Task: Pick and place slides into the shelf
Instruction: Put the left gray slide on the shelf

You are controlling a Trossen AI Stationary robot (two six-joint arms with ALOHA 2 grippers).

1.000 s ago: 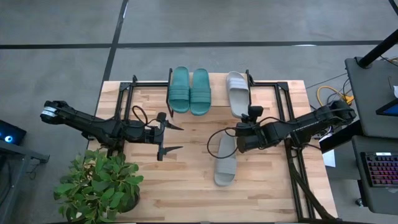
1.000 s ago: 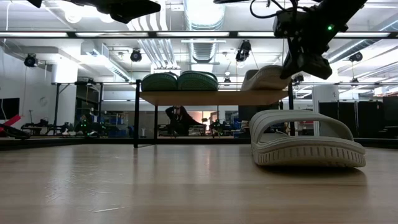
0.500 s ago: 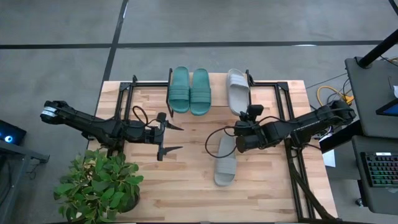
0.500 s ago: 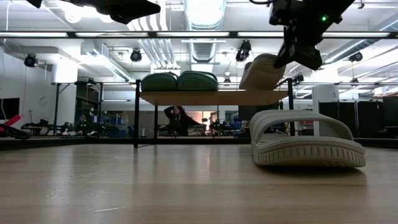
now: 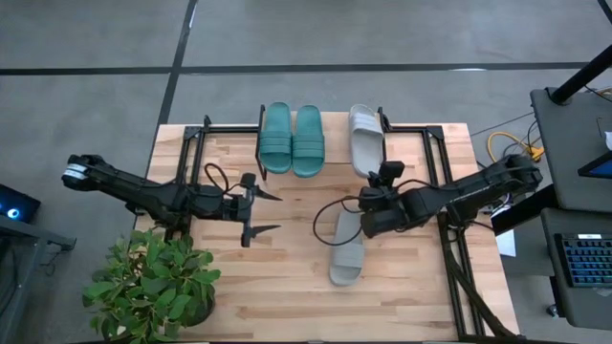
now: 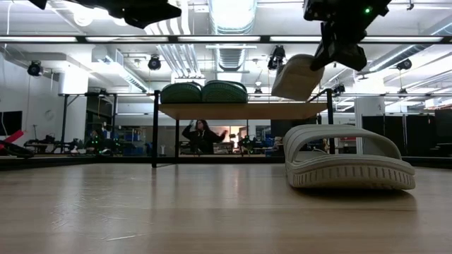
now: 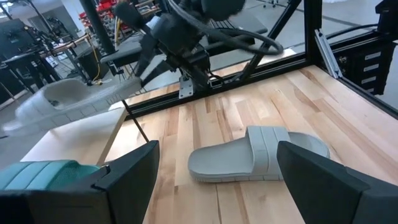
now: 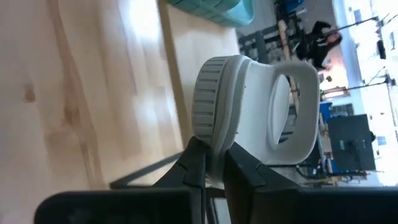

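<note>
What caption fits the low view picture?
Right tool lifts a grey slide tilted above the shelf.

The wooden tabletop [image 5: 287, 287] of pale butcher-block planks stood on a grey concrete floor [image 5: 86, 57] crossed by dark seam lines. A potted plant [image 5: 153, 282] sat at one near corner of the table. To one side was a dark desk [image 5: 574, 143] with a backlit keyboard [image 5: 585, 260] and yellow cables [image 5: 507, 145] trailing near it. Beyond the table, the room ran deep under silver ceiling ducts [image 6: 229, 53] and bright ceiling lights [image 6: 229, 10]. A person [image 6: 203, 134] sat far back among cluttered workbenches.
</note>
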